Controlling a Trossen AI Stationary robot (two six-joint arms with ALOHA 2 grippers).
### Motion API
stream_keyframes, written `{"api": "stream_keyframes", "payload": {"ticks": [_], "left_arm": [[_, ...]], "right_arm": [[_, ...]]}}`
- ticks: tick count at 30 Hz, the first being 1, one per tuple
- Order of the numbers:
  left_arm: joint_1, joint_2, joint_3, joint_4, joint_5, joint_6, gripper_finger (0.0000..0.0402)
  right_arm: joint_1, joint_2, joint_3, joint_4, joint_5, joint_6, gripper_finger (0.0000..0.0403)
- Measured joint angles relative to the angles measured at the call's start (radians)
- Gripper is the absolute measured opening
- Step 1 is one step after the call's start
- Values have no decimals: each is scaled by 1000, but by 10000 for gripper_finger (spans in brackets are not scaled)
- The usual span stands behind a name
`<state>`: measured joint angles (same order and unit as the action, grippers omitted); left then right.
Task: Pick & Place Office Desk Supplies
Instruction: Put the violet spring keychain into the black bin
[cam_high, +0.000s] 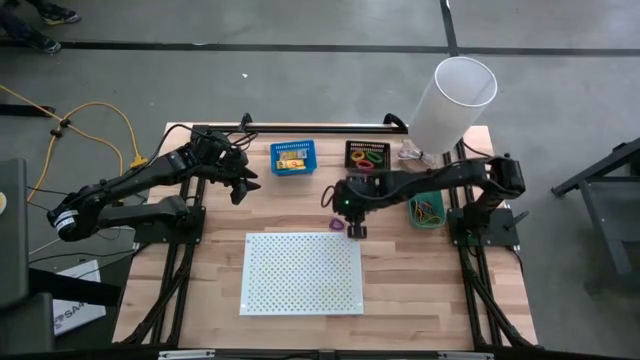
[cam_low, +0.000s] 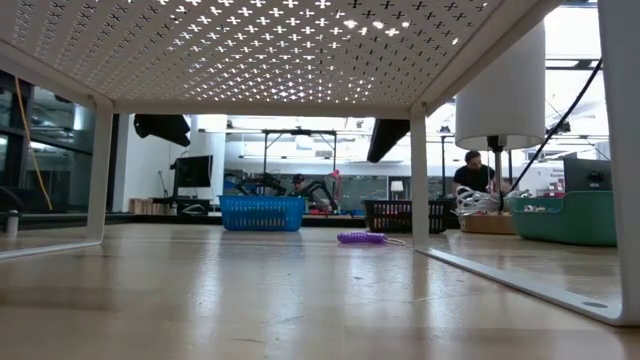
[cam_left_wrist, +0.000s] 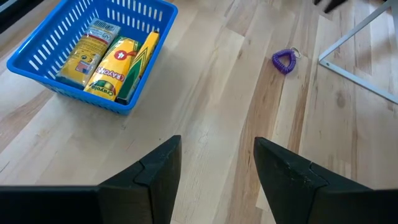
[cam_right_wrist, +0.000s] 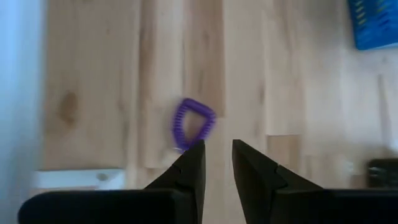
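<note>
Purple coiled plastic, a single loop (cam_right_wrist: 193, 127), lies flat on the bare wood just ahead of the right gripper (cam_right_wrist: 217, 163), whose fingers stand a narrow gap apart and hold nothing. The gripper is not touching the loop; it hangs above the table with the loop just off its fingertips, which reads as a lining-up for a pick. In the high view this gripper (cam_high: 352, 222) sits near the top edge of the white board (cam_high: 302, 272), with the loop (cam_high: 336, 224) just beside it, between the board and the bins.

The loop probably belongs with its kin: the black bin (cam_high: 367, 155) already holds bright loops, so the purple one looks like a leftover still to be sorted. The green bin (cam_high: 428, 209) by the right arm holds thin bands, and the blue bin (cam_left_wrist: 87, 53) holds yellow-orange packets (cam_left_wrist: 115, 62), so each kind appears to have its own bin.

The left gripper (cam_left_wrist: 214, 165) waits beside the blue bin, its fingers wide apart and empty, pointing across the wood toward the distant loop (cam_left_wrist: 284, 60). It seems parked out of the right arm's way.

From table height the loop (cam_low: 362, 238) lies flat, clear of the board's legs, so a descent from above should meet no obstacle.
</note>
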<state>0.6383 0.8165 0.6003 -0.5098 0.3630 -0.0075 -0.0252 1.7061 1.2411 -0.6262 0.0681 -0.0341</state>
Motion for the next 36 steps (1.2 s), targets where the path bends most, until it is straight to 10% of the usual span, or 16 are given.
{"api": "stream_keyframes", "payload": {"ticks": [17, 36], "left_arm": [[0, 0, 0, 0, 0, 0, 195], [0, 0, 0, 0, 0, 0, 195]], "right_arm": [[-1, 0, 0, 5, -51, 134, 68], [-34, 1, 0, 0, -284, -846, 68]]}}
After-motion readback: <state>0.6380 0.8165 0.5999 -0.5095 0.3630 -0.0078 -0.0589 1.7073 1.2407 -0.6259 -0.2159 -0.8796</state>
